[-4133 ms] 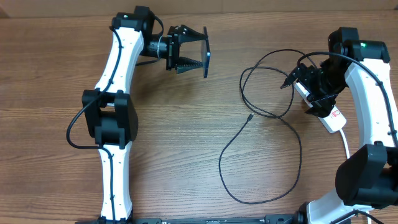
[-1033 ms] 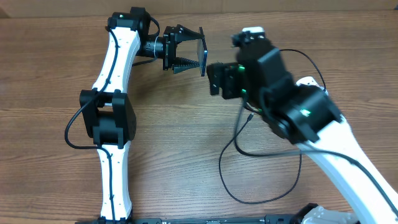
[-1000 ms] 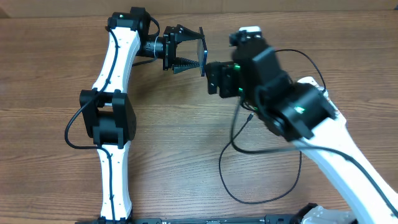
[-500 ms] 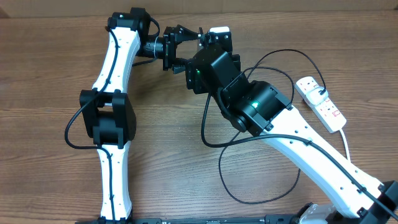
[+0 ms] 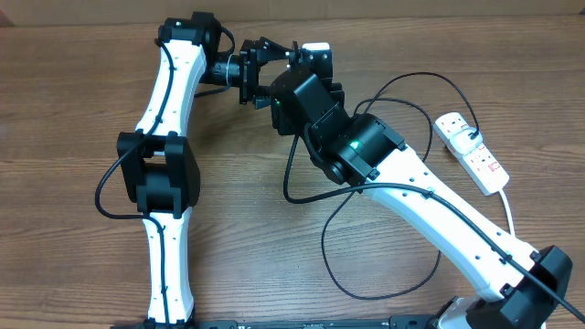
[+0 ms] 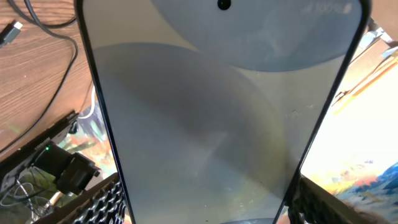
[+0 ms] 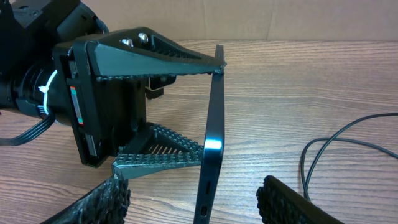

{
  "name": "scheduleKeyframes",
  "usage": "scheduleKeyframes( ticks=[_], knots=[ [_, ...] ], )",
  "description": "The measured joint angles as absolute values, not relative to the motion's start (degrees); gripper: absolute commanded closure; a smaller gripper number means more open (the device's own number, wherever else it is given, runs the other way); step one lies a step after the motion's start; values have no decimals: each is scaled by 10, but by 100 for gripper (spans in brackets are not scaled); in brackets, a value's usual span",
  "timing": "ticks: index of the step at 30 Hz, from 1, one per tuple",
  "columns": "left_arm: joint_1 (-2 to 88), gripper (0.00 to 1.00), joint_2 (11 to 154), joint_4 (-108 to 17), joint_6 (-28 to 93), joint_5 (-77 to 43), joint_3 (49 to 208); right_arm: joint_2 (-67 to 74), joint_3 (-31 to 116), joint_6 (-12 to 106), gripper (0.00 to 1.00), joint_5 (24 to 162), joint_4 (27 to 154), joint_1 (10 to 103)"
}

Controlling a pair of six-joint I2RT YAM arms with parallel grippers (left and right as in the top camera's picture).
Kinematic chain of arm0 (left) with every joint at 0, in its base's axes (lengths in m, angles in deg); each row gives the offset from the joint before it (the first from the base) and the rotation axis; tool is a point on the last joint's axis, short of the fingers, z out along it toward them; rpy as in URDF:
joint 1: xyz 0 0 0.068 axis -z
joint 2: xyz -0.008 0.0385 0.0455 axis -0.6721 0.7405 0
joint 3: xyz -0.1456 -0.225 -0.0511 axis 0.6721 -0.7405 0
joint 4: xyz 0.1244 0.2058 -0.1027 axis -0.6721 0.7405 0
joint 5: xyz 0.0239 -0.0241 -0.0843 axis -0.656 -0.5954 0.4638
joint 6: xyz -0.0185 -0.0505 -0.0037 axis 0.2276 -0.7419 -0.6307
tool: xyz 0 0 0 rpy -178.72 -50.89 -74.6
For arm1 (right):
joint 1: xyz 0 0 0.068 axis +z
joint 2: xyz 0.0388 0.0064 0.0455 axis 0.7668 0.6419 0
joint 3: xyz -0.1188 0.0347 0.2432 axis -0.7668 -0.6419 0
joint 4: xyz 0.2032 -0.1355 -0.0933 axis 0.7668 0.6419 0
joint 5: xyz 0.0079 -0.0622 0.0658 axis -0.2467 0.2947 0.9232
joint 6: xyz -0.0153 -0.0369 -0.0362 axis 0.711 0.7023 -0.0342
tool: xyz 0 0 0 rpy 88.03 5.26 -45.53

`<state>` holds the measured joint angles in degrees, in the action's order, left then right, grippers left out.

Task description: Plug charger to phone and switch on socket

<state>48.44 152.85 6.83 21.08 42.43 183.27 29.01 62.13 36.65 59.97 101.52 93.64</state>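
Note:
My left gripper (image 6: 205, 213) is shut on the phone (image 6: 205, 124), one finger on each long edge, and holds it above the table at the back. The right wrist view has the phone (image 7: 210, 143) edge-on, its port end facing the camera. The right gripper (image 7: 189, 196) stands open astride that end, with a gap on each side and nothing in it. From overhead the right wrist (image 5: 306, 78) hides the phone. The charger (image 5: 366, 297) loops over the table, and its connector (image 6: 9, 34) lies loose on the wood. The socket (image 5: 471, 151) lies at the far right.
The socket's thick white cord (image 5: 508, 206) runs toward the front right. The left arm (image 5: 164, 164) stretches up the left side. A brown cardboard wall (image 7: 280, 18) closes off the back of the table.
The right arm swung left from the table's right side to the phone in the left gripper, and its jaws have narrowed around the phone's end. The left arm and phone stayed still.

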Motion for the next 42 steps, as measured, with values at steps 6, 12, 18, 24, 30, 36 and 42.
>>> scheduleKeyframes(
  ticks=[6,12,18,24,30,36,42],
  knots=[
    [484,28,1528,79,211,424,1833,303,621,367,33,598,1013,936],
    [484,28,1528,79,211,424,1833,320,621,367,39,589,1001,936],
    [484,28,1528,79,215,424,1833,320,621,367,48,577,997,932],
    [484,28,1528,79,223,424,1833,320,621,364,57,574,997,924],
    [484,27,1528,79,224,424,1833,320,621,365,59,575,997,924],
    [484,28,1528,79,224,424,1833,320,621,364,62,585,996,924],
    [484,28,1528,79,224,424,1833,320,621,359,62,592,992,924]
  ],
)
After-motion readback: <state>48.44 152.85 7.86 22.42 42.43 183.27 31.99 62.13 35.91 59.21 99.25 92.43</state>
